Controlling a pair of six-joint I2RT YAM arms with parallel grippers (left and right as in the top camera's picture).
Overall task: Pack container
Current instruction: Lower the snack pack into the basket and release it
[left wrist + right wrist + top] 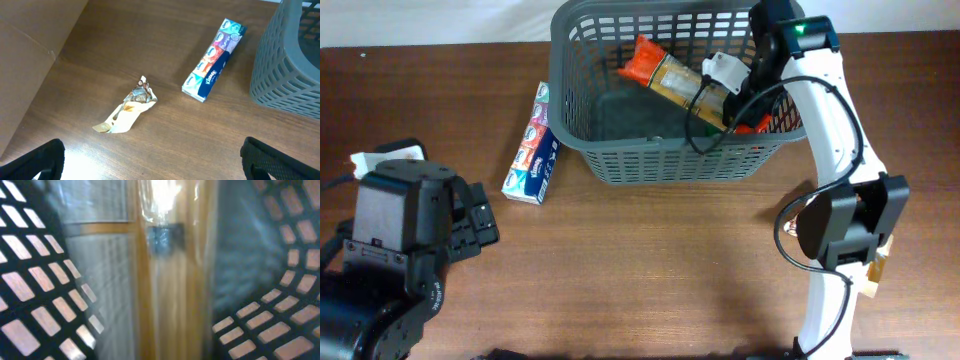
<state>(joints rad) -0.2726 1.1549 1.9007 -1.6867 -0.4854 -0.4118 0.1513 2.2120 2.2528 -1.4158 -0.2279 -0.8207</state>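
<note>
The dark grey basket (670, 162) stands at the table's far middle; its slotted wall also shows in the left wrist view (285, 60) and the right wrist view (30, 280). My right gripper (725, 92) reaches inside it, letting go of a long pasta package (665, 75) with an orange end, slanted. The package fills the right wrist view (170, 280) and hides the fingers. My left gripper (160, 162) is open and empty, high over the table at the left (475, 222). A tissue pack (533, 145) lies on the table beside the basket's left side.
A crumpled snack wrapper (131, 106) lies on the table left of the tissue pack (215, 60), near my left arm (385, 155). The right arm's base stands at the right front. A red item shows in the basket's right corner (755, 125).
</note>
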